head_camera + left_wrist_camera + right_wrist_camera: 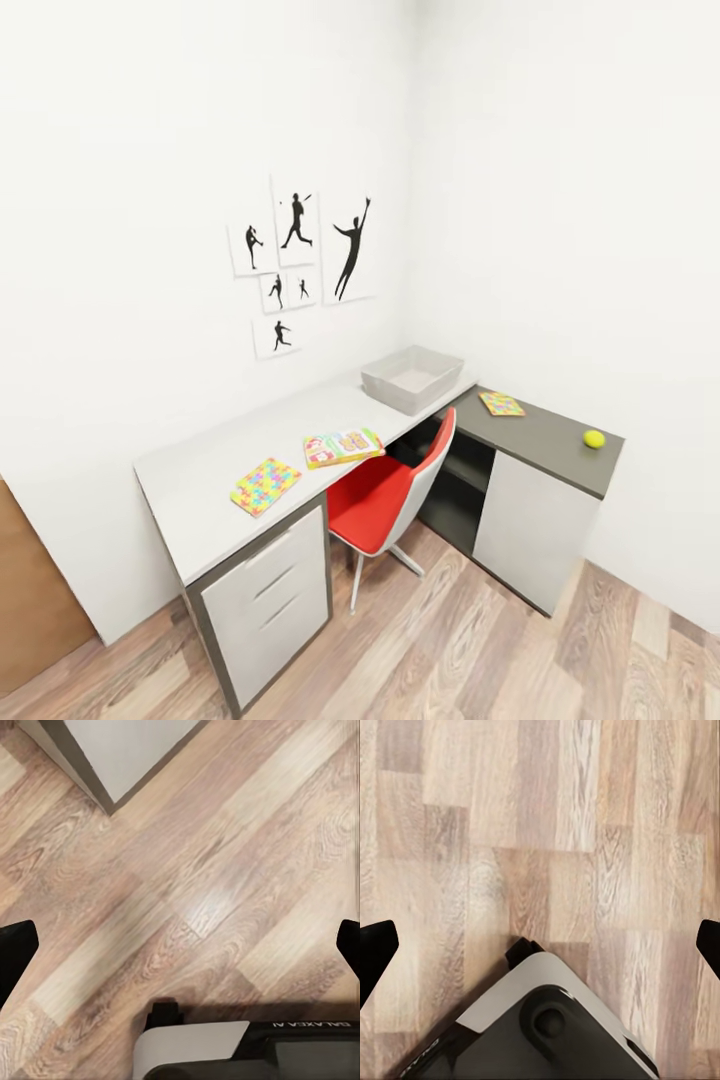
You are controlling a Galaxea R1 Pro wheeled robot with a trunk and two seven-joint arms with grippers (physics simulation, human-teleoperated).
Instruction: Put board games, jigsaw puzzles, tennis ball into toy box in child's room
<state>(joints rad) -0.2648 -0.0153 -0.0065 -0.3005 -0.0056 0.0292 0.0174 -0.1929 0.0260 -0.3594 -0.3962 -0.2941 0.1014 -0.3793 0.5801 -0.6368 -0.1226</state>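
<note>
1. the toy box (pixel 412 378) sits on the pale tabletop (pixel 200 480) at its far end, near the corner of the room.
2. a board game (pixel 343 446) with red, yellow and green print lies on the tabletop nearer than the toy box, just above the red chair (pixel 385 500).
3. one jigsaw puzzle (pixel 265 486) lies further from the toy box than the board game, above the white drawers (pixel 270 590).
4. a second jigsaw puzzle (pixel 501 404) lies just beside the toy box on the dark cabinet top (pixel 545 440); the tennis ball (pixel 594 438) rests at that top's far end, well apart from the toy box.
5. left end effector (pixel 180 945) hangs over the wooden floor (pixel 225 870), fingers spread wide, gripping nothing.
6. right end effector (pixel 540 945) likewise spread apart over the floor, empty.
</note>
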